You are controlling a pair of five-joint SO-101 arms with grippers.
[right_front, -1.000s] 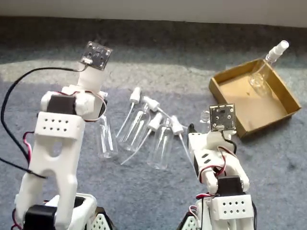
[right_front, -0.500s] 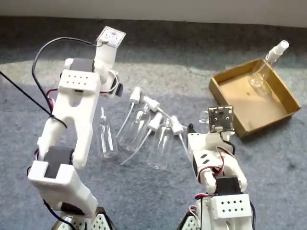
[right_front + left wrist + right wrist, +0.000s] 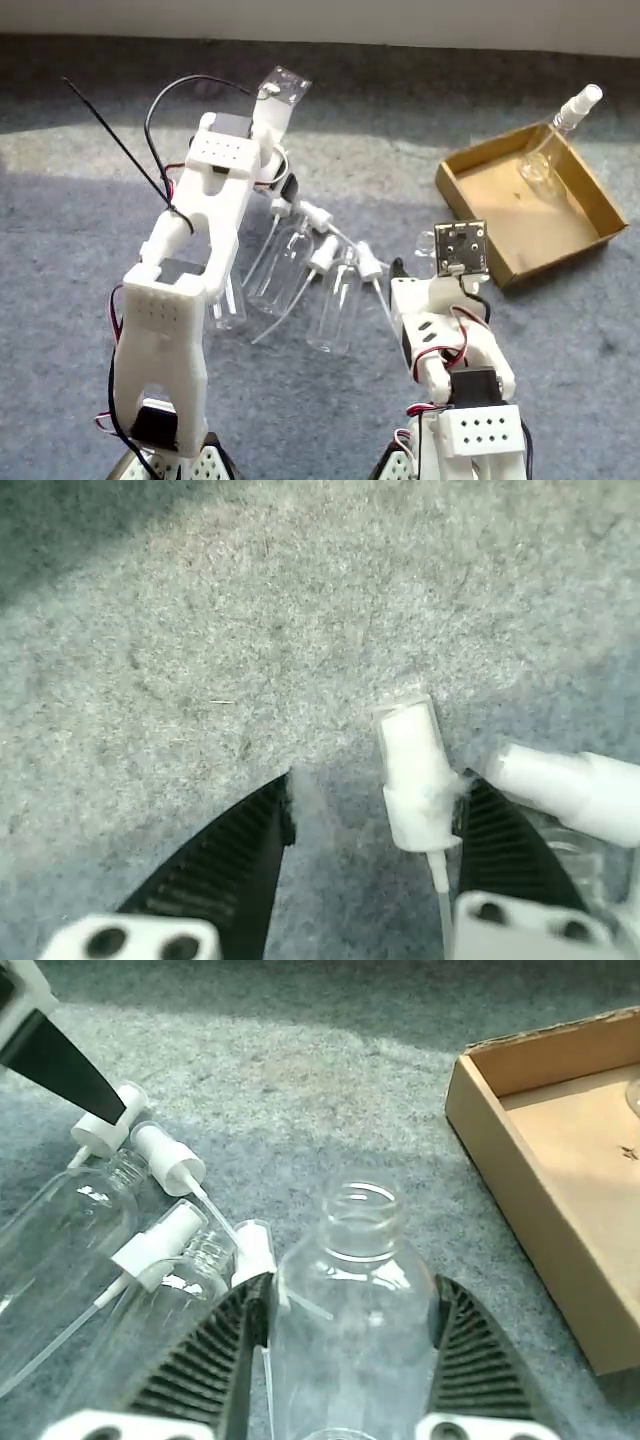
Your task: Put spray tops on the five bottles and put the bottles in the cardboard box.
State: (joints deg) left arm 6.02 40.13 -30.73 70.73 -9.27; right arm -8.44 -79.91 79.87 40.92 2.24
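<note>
My left gripper (image 3: 377, 785) is open and down at the carpet, with a white spray top (image 3: 412, 775) lying between its fingers, close against one of them. In the high view that left gripper (image 3: 285, 195) is at the far end of the cluster of clear bottles (image 3: 285, 260). My right gripper (image 3: 348, 1290) is shut on an upright clear bottle (image 3: 352, 1280) with a bare neck; in the high view the right gripper (image 3: 425, 255) stands just left of the cardboard box (image 3: 470, 170). One capped bottle (image 3: 555, 135) leans in the box's far corner.
Several loose spray tops (image 3: 318, 215) with thin tubes lie among the bottles on the grey carpet. A second top (image 3: 570, 790) lies right beside the left gripper's finger. The box wall (image 3: 520, 1150) is close to the held bottle.
The left arm has swung from the left of the bottles forward and to the right, stretching out over the cluster down to the farthest spray top. The right arm has kept still with its bottle.
</note>
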